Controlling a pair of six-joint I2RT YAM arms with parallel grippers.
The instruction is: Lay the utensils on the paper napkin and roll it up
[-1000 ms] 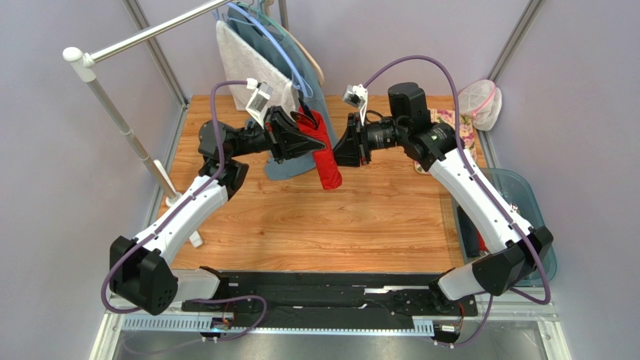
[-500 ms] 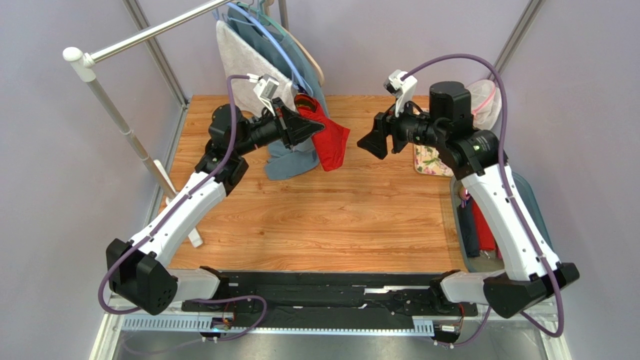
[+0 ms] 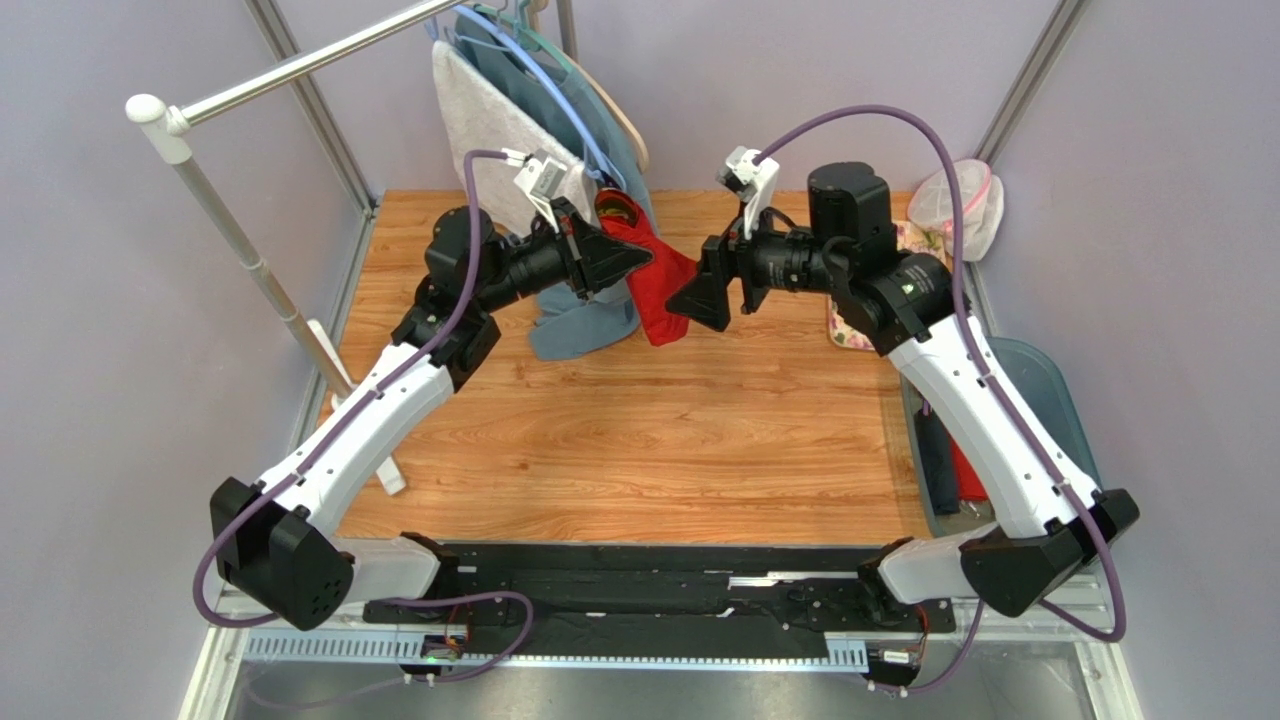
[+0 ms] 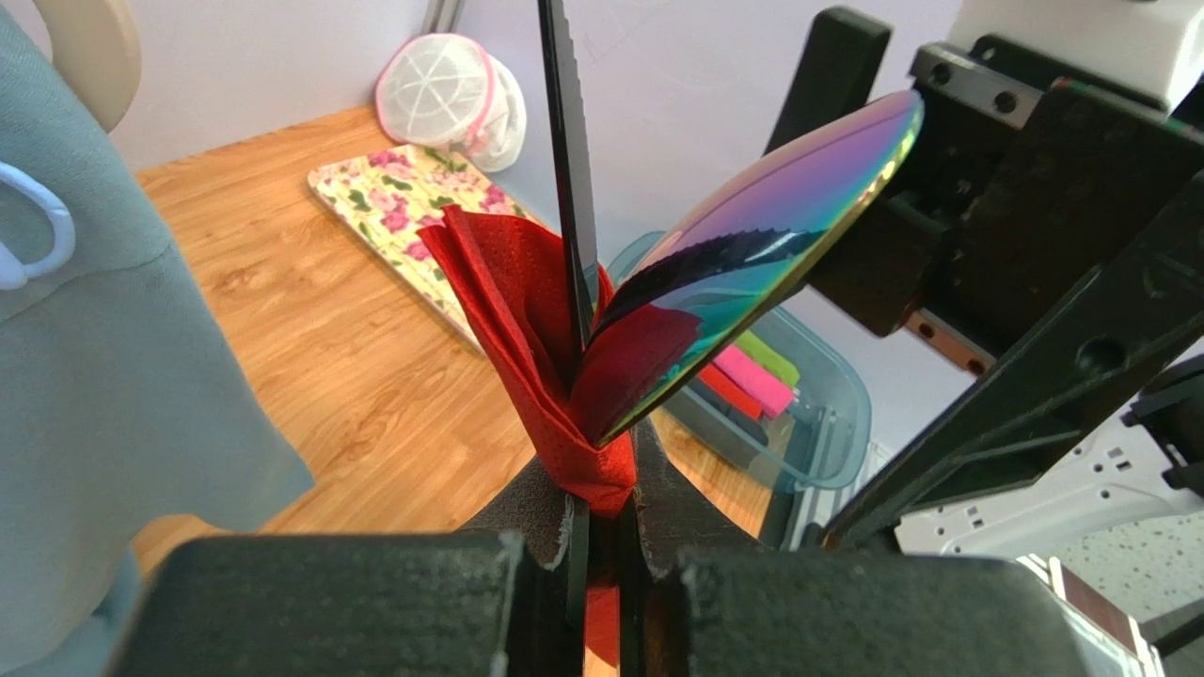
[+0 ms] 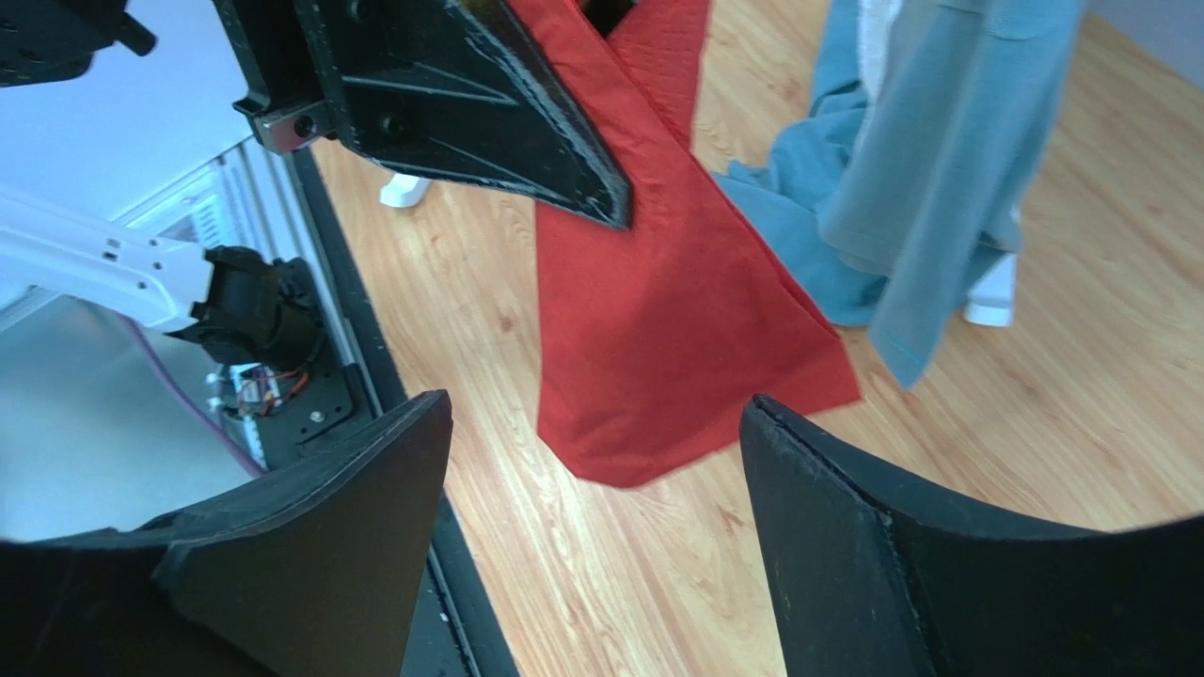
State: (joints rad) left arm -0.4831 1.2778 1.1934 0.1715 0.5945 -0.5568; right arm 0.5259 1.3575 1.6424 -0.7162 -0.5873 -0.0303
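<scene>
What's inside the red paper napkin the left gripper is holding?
A dark serrated knife blade and an iridescent spoon bowl stick out of the red paper napkin. Their handles are hidden by its folds and the left gripper.

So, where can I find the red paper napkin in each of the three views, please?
Top external: upper middle; the paper napkin hangs from the left gripper.
Left wrist: lower centre; the napkin is clamped in that gripper, with a knife and a spoon rising from it.
Right wrist: centre; the napkin hangs above the wooden table.
Shared landmark: the grey-blue cloth, close to the napkin in every view.
</scene>
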